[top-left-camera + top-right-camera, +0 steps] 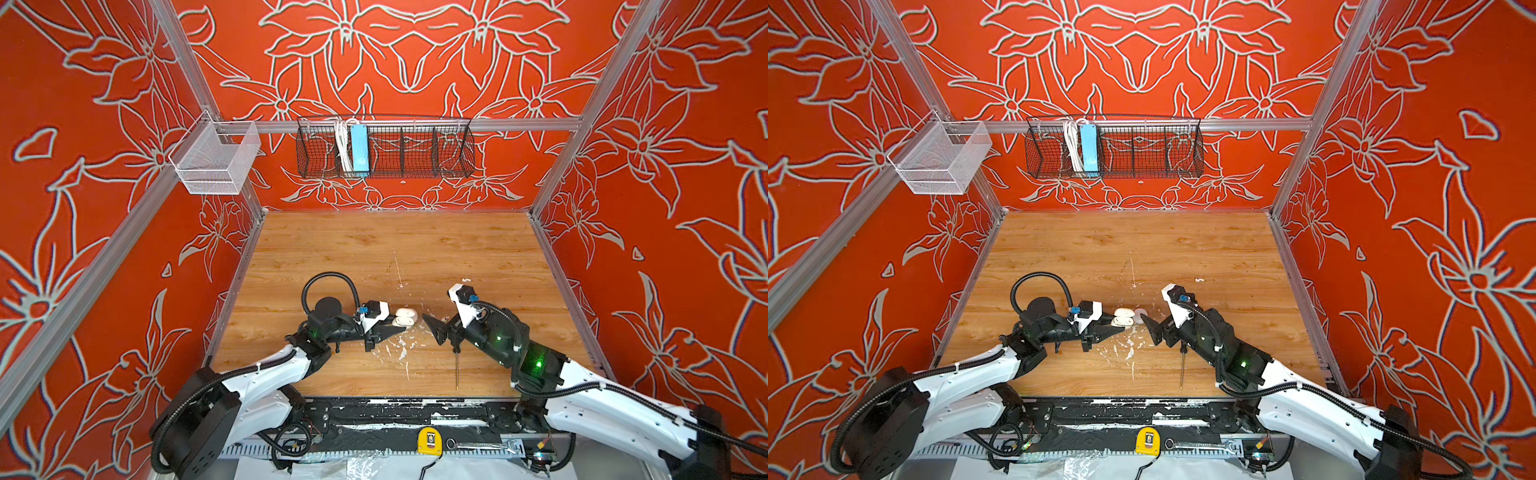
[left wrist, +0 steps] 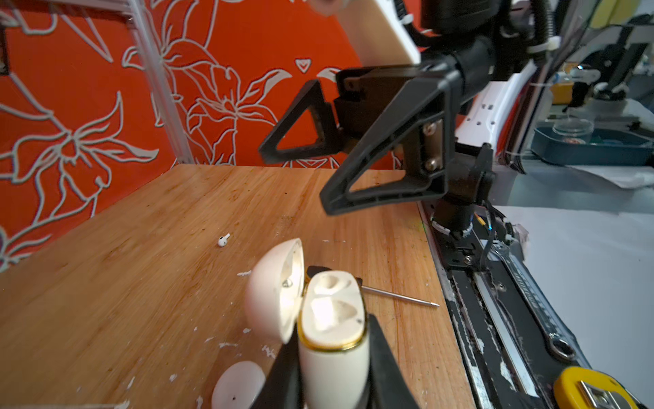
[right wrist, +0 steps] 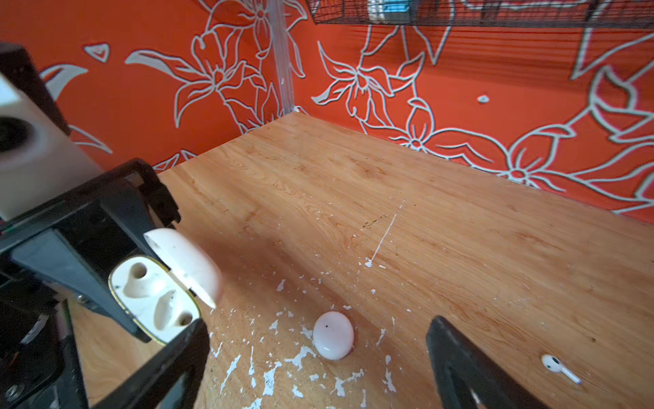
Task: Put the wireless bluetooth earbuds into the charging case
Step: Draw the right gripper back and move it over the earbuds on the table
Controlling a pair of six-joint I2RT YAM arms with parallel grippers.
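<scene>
Right of centre on the table [image 1: 374, 249], the right claw [image 3: 315, 320] hangs wide and holds nothing, with a round white puck [image 3: 332, 334] lying on the flecked wood under its gap. Facing it from the left, the left claw [image 1: 397, 328] is pinched tight on the base of the case [image 2: 332, 354]. The lid is swung back and both sockets are turned toward the right claw, and both look empty. Further out, a lone bud [image 3: 561, 368] lies on bare wood to the right and farther back, well apart from the claw, and no second bud shows anywhere. So the job now, I'd say, is the fetch. Swing the right claw over to the bud, come straight down, set the jaws across the bulb rather than along the stem, and close softly, because a smooth piece that small will likely squirt out. Steer clear of the puck and of the screwdriver [image 1: 457, 370] on the near side. The left claw's part is simple: hold the case steady so the stem can drop cleanly into a socket.
</scene>
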